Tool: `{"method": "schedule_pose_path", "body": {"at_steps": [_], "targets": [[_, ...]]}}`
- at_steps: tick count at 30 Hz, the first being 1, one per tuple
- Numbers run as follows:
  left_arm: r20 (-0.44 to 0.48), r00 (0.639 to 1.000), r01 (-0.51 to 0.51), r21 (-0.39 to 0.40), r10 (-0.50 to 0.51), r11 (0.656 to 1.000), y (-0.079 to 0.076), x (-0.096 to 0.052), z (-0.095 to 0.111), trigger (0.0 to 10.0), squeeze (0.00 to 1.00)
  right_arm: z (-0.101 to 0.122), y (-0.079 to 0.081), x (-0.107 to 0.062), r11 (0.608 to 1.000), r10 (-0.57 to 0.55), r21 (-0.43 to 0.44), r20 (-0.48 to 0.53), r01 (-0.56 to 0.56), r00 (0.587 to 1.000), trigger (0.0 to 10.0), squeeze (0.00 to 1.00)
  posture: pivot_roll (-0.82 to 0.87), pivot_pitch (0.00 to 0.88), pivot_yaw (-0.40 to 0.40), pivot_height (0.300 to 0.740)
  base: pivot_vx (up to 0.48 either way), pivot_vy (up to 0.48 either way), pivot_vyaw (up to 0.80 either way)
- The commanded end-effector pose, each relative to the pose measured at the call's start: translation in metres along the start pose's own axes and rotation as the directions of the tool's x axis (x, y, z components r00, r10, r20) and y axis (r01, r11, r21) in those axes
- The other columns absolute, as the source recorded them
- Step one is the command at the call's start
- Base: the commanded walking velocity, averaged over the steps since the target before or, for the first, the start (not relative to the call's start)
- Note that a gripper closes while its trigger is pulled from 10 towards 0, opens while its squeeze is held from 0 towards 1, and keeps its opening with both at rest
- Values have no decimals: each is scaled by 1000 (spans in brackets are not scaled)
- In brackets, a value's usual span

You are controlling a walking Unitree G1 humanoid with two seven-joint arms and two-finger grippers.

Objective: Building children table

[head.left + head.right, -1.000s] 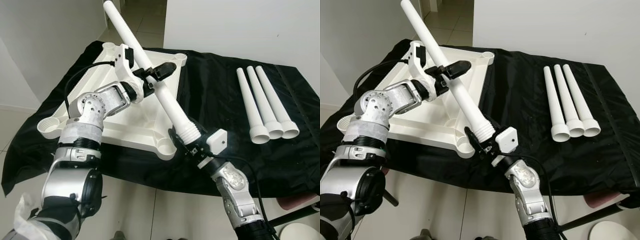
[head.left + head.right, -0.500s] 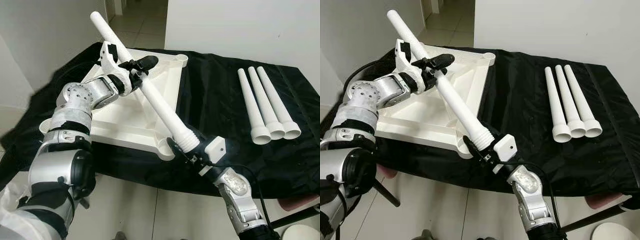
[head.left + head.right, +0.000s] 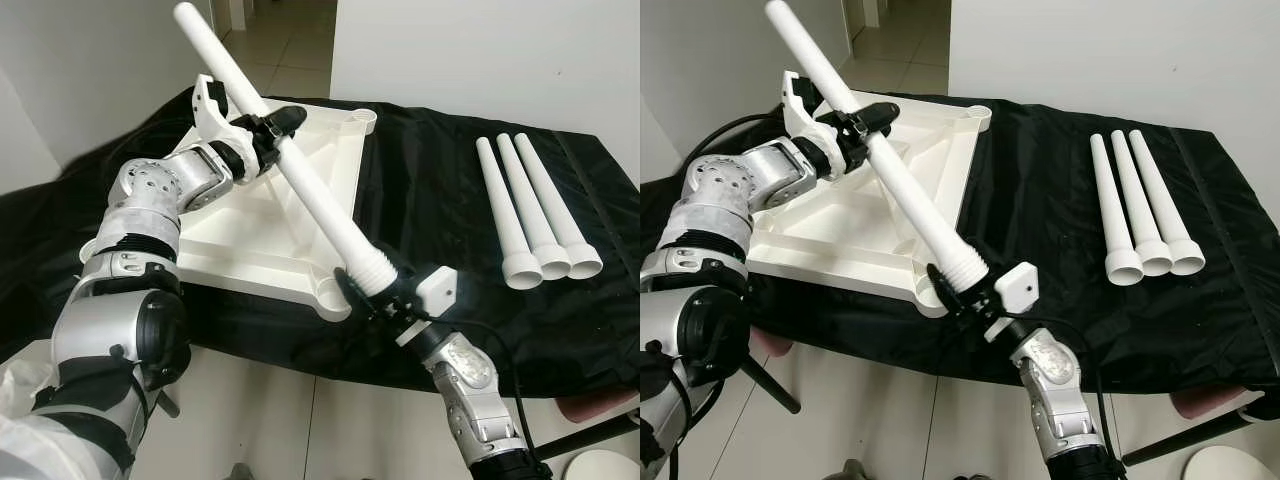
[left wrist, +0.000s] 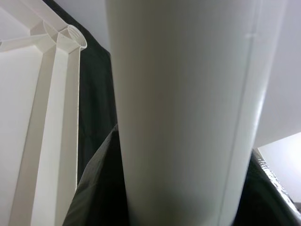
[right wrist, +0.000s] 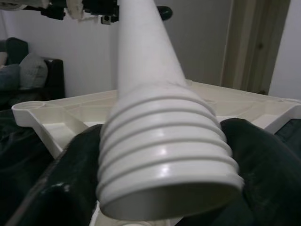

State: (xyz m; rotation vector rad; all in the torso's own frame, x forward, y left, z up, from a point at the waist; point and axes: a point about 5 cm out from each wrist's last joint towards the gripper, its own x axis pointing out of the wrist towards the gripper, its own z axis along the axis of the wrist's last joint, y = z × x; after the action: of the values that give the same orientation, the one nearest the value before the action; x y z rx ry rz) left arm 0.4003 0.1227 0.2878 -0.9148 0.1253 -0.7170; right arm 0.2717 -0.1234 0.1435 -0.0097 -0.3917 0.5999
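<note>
We hold one white table leg [image 3: 300, 180] aslant over the upturned white tabletop [image 3: 255, 240] on the black cloth [image 3: 440, 190]: right gripper [image 3: 385, 298] clamped on its threaded end, left gripper [image 3: 262, 135] closed round the shaft higher up. The leg's long axis climbs away to our left; the near corner socket [image 3: 333, 292] lies just beside the thread, nearest our right arm. Three spare legs [image 3: 535, 215] wait well apart.

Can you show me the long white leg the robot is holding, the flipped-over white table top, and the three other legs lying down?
held leg [image 3: 318, 205], left eye view, middle of its shaft.
table top [image 3: 250, 255], left eye view, bare flat underside.
three spare legs [image 3: 531, 215], left eye view, middle one's shaft.
</note>
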Motion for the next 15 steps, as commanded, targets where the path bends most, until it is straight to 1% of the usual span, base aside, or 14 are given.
{"method": "schedule_pose_path", "body": {"at_steps": [1,4,5,6,7,8,10,11,12,13,14,15], "targets": [[16,989,149,61,-150,987,-20,3,12,0,0,-1,-11,-2,995,-100,-2,-6,100,995,10000,1000,-29,4,3,740,0,0,0],[13,989,145,73,-146,987,-21,3,12,0,0,0,-13,-2,993,-120,-4,-6,120,993,10000,1000,-29,4,3,740,0,0,0],[13,990,138,111,-140,984,-22,4,13,10000,0,0,-15,-2,990,-140,-8,-6,139,990,10000,1000,-29,5,1,740,0,0,0],[12,990,135,140,-138,981,-24,5,14,10000,0,1,-16,-1,989,-149,-16,-5,149,989,10000,31,-29,5,1,740,0,0,0],[23,990,132,177,-138,975,-27,5,16,10000,0,0,-17,-1,987,-160,-14,-18,160,987,10000,0,-29,5,1,740,0,0,0],[32,990,130,200,-139,971,-28,6,17,10000,0,0,-18,-1,986,-167,-12,-28,167,986,10000,0,-29,5,1,740,0,0,0],[63,991,95,286,-118,954,-32,7,22,10000,0,-3,-17,-1,987,-158,-1,-65,158,985,10000,0,-29,8,-3,740,0,0,0],[63,991,95,286,-118,954,-32,7,22,10000,0,-3,-17,-1,987,-158,-1,-65,158,985,10000,0,-29,8,-3,740,0,0,0],[73,991,81,329,-111,941,-34,7,24,10000,0,-3,-17,-1,988,-151,0,-75,151,986,10000,0,-29,8,-3,740,0,0,0],[73,991,81,329,-111,941,-34,7,24,10000,0,-3,-17,-1,988,-151,0,-75,151,986,10000,0,-29,8,-3,740,0,0,0],[86,989,78,373,-118,924,-37,8,26,10000,0,-5,-19,-2,988,-157,-16,-96,156,983,10000,0,-29,10,-6,740,0,0,0],[103,987,68,422,-123,904,-42,8,29,10000,0,-7,-21,-3,985,-170,-55,-131,164,977,10000,0,-29,11,-9,740,0,0,0]]}}
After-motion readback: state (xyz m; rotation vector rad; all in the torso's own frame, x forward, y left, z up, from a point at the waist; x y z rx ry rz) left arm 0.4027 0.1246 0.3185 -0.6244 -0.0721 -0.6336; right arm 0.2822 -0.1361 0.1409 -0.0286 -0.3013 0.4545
